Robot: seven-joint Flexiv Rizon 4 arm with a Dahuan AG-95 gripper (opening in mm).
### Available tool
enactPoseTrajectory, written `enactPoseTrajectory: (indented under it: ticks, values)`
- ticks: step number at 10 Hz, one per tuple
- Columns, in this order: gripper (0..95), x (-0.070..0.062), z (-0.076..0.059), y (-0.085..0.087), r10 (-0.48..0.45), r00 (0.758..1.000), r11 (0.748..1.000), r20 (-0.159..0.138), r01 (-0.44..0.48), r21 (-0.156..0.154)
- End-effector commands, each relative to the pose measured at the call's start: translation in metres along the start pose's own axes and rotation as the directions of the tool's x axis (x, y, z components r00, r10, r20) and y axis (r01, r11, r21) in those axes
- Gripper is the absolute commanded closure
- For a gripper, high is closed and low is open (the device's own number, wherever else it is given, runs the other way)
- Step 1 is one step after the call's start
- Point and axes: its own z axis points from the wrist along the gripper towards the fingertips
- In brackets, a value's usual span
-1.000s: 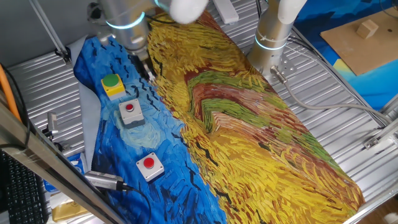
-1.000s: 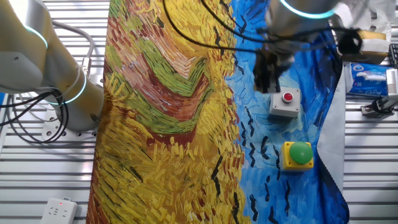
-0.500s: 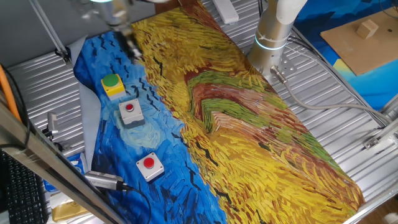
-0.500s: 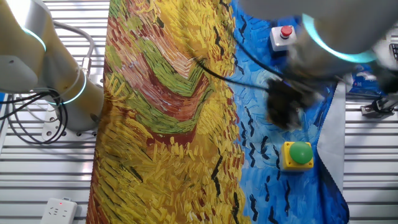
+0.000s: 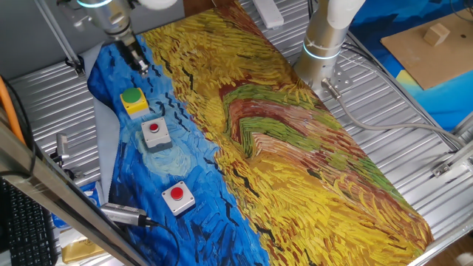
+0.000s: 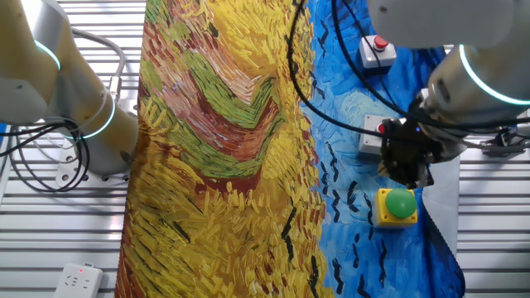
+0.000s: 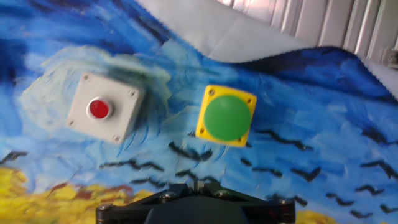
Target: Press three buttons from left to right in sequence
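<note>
The green button on its yellow box (image 5: 133,100) lies on the blue part of the painted cloth, with two red buttons on grey-white boxes (image 5: 154,131) (image 5: 177,196) in a row nearer the camera. My gripper (image 5: 140,66) hangs above the cloth just behind the green button, touching nothing. In the other fixed view the gripper (image 6: 411,172) is just above the green button (image 6: 400,204) and partly hides the middle red button (image 6: 371,135); the far red button (image 6: 378,48) is free. The hand view shows the green button (image 7: 227,116), one red button (image 7: 104,110), and the fingertips (image 7: 198,184) pressed together.
A second white arm stands on its base (image 5: 323,46) beside the cloth (image 5: 295,148). A metal cylinder (image 5: 124,214) lies near the front red button. A wooden board with a block (image 5: 432,41) is at the back right. A white power strip (image 6: 79,280) lies on the slatted table.
The gripper has moved from beside the middle red button along the row to the green button's end, and now hangs close by the green button.
</note>
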Motion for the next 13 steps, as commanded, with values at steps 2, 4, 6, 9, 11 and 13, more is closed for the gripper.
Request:
enactPoseTrajectory:
  ticks: [2,4,6,9,11,13]
  values:
    - [95.0,-0.008,0.011,-0.01,-0.008,1.0,1.0,0.001,0.008,0.001]
    - [95.0,-0.013,0.017,-0.015,-0.007,1.0,1.0,0.0,0.007,0.005]
    - [95.0,-0.018,0.026,-0.017,0.013,1.0,1.0,0.0,-0.013,0.006]
    - [95.0,-0.02,0.03,-0.014,0.025,1.0,0.999,-0.006,-0.025,0.02]
    - [95.0,-0.02,0.03,-0.014,0.023,1.0,1.0,-0.008,-0.023,0.021]
    - [95.0,-0.02,0.03,-0.014,0.02,1.0,1.0,-0.006,-0.02,0.019]
